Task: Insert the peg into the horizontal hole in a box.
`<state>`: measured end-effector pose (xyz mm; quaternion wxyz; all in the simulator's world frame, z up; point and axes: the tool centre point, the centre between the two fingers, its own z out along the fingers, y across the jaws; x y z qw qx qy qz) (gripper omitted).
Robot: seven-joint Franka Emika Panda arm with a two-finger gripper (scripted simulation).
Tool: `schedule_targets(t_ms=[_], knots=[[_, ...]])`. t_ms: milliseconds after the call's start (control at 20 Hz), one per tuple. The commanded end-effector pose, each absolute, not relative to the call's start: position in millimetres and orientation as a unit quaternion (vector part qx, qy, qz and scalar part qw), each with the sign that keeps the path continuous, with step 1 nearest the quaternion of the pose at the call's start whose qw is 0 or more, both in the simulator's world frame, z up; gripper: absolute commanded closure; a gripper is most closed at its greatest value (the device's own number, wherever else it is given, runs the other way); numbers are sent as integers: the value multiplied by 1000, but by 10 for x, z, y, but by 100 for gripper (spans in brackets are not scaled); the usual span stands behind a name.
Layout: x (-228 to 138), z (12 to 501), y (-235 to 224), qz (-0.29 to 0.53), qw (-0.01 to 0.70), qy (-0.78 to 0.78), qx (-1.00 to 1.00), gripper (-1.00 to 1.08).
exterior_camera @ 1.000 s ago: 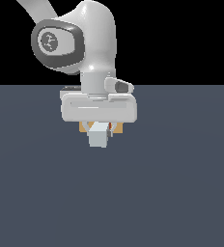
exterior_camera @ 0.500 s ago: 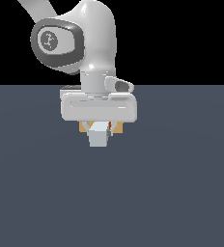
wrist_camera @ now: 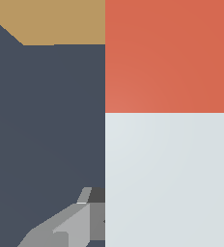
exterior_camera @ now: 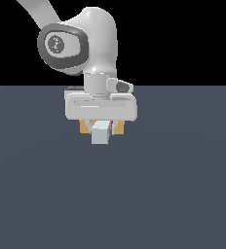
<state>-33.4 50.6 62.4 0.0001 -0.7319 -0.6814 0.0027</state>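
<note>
My gripper (exterior_camera: 101,127) is shut on the peg (exterior_camera: 101,133), whose light grey end faces the exterior view. The tan box (exterior_camera: 84,127) stands right behind the gripper, and only its lower corners show on either side of the peg. In the wrist view the peg (wrist_camera: 165,178) runs from my fingers (wrist_camera: 61,226) toward the box (wrist_camera: 61,21). Its red-orange end (wrist_camera: 165,55) overlaps the box's edge. The hole is hidden behind the peg and the gripper. I cannot tell whether the peg's tip is inside it.
The dark grey-blue floor (exterior_camera: 173,194) spreads flat all around the box and gripper. Nothing else shows on it.
The peg's grey end has drawn slightly up and away from the exterior camera, toward the box, together with the gripper. The box has not moved.
</note>
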Motion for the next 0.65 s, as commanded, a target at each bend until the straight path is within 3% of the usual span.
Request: schedule_targets(t_ms=[0,300,600], knots=[[-318,642,761,0,0,-685,-728,108],[-290,652,1170,-1,-1,-685,-728,108],[-267,655,1292,-1,-1,-685,-728,108]])
